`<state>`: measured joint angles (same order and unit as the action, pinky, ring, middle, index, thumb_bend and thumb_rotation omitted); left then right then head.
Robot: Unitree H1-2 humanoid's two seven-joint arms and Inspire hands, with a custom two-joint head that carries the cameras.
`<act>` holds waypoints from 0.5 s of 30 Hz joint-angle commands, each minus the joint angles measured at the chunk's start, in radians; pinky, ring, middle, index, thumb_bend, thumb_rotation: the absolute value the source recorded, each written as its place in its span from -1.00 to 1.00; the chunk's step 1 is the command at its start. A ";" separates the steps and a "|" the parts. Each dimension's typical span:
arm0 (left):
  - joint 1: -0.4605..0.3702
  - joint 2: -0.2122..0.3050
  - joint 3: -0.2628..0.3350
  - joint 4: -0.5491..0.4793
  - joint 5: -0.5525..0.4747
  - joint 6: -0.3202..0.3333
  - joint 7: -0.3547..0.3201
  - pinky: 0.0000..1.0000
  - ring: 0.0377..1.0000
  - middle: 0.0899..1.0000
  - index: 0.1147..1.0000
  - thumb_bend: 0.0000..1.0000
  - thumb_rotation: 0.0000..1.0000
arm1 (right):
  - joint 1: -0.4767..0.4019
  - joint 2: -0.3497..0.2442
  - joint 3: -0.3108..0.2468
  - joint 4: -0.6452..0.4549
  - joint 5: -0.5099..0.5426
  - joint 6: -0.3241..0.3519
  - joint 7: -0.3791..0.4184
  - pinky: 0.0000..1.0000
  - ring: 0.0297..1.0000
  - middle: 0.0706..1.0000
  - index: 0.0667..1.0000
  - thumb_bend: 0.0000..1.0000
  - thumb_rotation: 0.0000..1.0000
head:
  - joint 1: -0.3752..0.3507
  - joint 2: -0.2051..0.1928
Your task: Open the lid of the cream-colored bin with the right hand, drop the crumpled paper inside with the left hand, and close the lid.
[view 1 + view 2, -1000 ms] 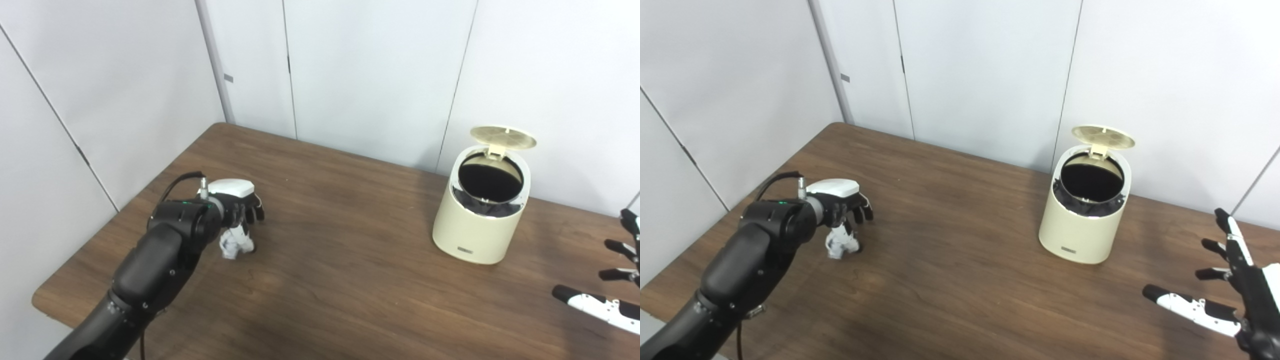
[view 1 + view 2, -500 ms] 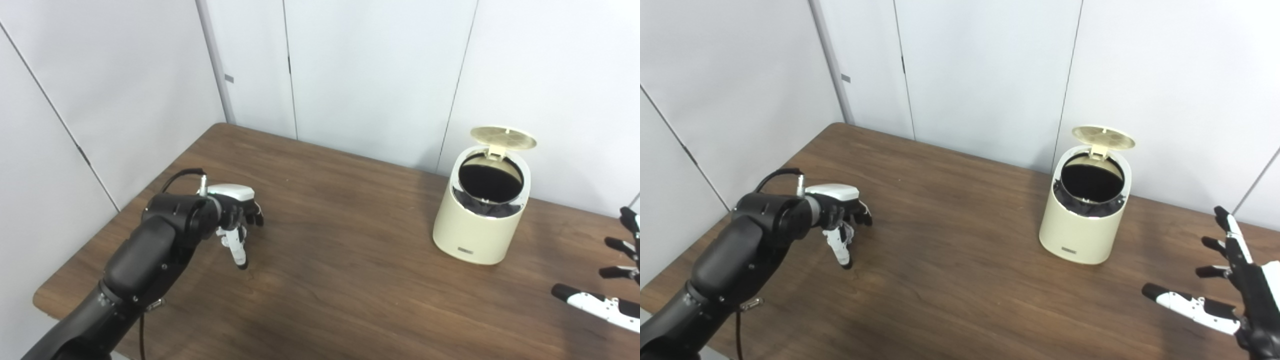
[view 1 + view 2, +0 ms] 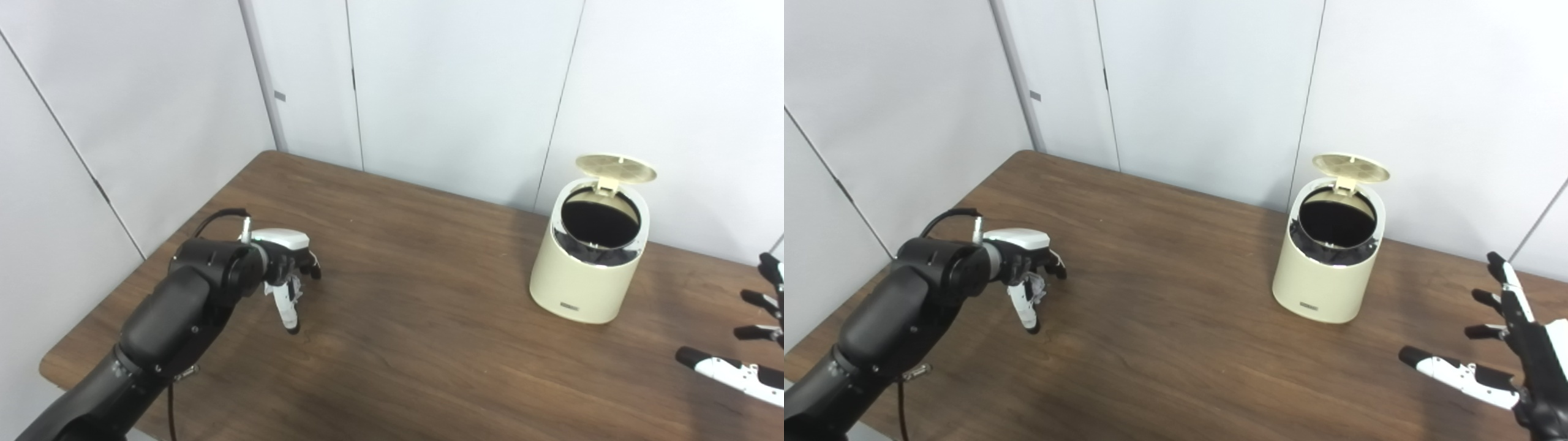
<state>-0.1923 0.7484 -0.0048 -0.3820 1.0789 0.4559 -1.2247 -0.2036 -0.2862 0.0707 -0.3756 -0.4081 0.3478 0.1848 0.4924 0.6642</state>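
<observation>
The cream-colored bin (image 3: 582,278) stands at the back right of the table with its round lid (image 3: 615,166) tipped up and its dark inside showing. At the left, my left hand (image 3: 286,272) is low over the table, fingers curled and thumb pointing down. It is shut on the crumpled paper (image 3: 1037,290), of which only a small white scrap shows between fingers and thumb. My right hand (image 3: 1513,361) hovers open at the lower right, fingers spread, well to the right of the bin and touching nothing.
The brown wooden table (image 3: 416,343) has its left edge close to my left arm. White wall panels (image 3: 465,79) rise just behind the bin. A black cable (image 3: 214,217) loops off my left wrist.
My left hand came down over the paper and its fingers closed round it; the paper, plainly seen before, is now mostly hidden. Right hand and bin have not moved.
</observation>
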 commanded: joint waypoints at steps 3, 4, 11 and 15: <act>0.048 0.034 0.018 0.010 0.051 0.010 0.028 0.13 0.25 0.62 0.57 0.51 -1.00 | -0.024 -0.011 -0.012 -0.022 0.006 -0.027 -0.010 0.26 0.74 0.96 1.00 0.61 -0.29 | 0.003 0.003; 0.054 0.035 0.021 0.011 0.046 0.008 0.048 0.09 0.16 0.59 0.53 0.50 -1.00 | -0.024 -0.011 -0.012 -0.022 0.007 -0.027 -0.010 0.26 0.74 0.96 1.00 0.61 -0.29 | 0.004 0.004; 0.078 0.043 0.027 0.029 0.045 0.007 0.097 0.12 0.05 0.59 0.48 0.43 -1.00 | -0.022 -0.014 -0.013 -0.024 0.015 -0.028 -0.007 0.28 0.76 0.97 1.00 0.60 -0.29 | 0.008 0.006; 0.084 0.047 0.022 0.032 0.048 0.007 0.100 0.10 0.04 0.57 0.48 0.44 -1.00 | -0.024 -0.017 -0.012 -0.023 0.009 -0.023 -0.008 0.32 0.77 0.97 1.00 0.60 -0.29 | 0.009 0.008</act>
<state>-0.1345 0.7532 0.0123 -0.3797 1.1060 0.4537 -1.1081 -0.2023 -0.2891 0.0693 -0.3756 -0.3986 0.3477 0.1850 0.5016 0.6719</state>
